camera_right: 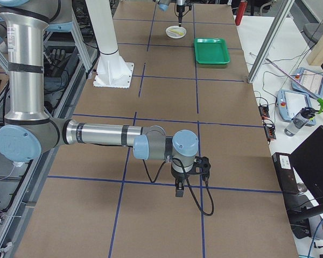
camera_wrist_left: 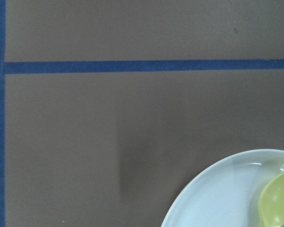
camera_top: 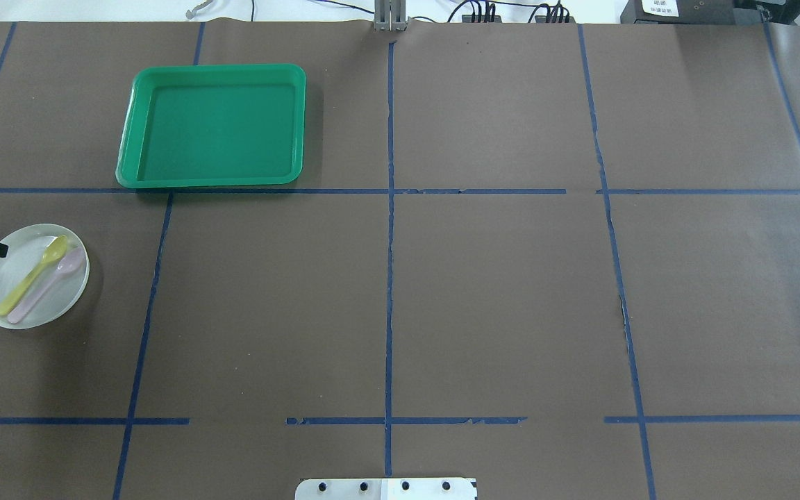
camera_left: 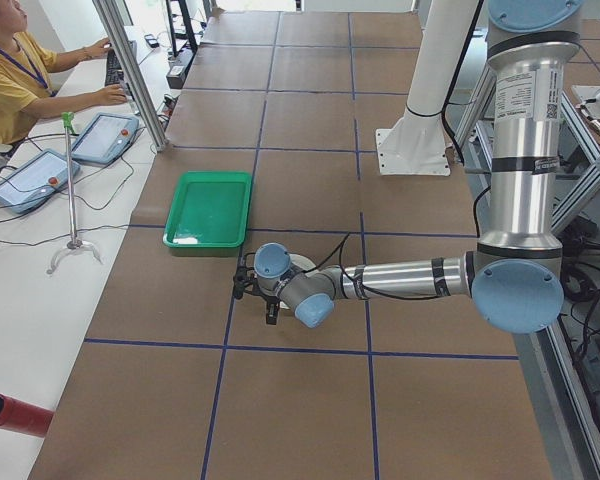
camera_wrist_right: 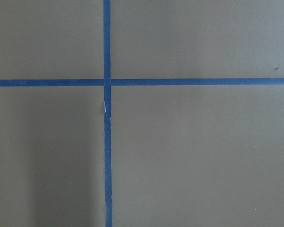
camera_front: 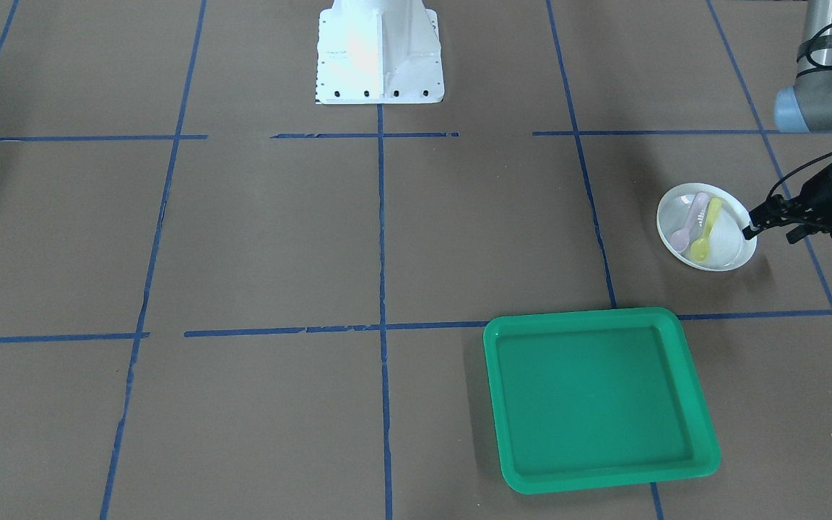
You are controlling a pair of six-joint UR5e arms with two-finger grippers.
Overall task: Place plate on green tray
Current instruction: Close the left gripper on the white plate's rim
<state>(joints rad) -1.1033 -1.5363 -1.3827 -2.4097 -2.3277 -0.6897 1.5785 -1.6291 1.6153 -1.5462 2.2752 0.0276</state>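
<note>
The white plate [camera_front: 726, 249] lies on the brown table at the robot's left, with a yellow spoon [camera_front: 705, 232] and a pink spoon [camera_front: 689, 222] in it. It also shows in the overhead view [camera_top: 7, 281] and the left wrist view [camera_wrist_left: 227, 198]. My left gripper [camera_front: 750, 231] points down at the plate's outer rim, and its fingers are still wide open at that rim. The green tray [camera_front: 600, 397] lies empty, farther from the robot [camera_top: 212, 125]. My right gripper [camera_right: 189, 173] hangs over bare table far from both; it is wide open.
The robot's white base [camera_front: 380, 50] stands at the table's near middle. Blue tape lines cross the brown table. An operator [camera_left: 10, 70] sits at a side bench with tablets. A red cylinder [camera_left: 15, 415] lies beside the table.
</note>
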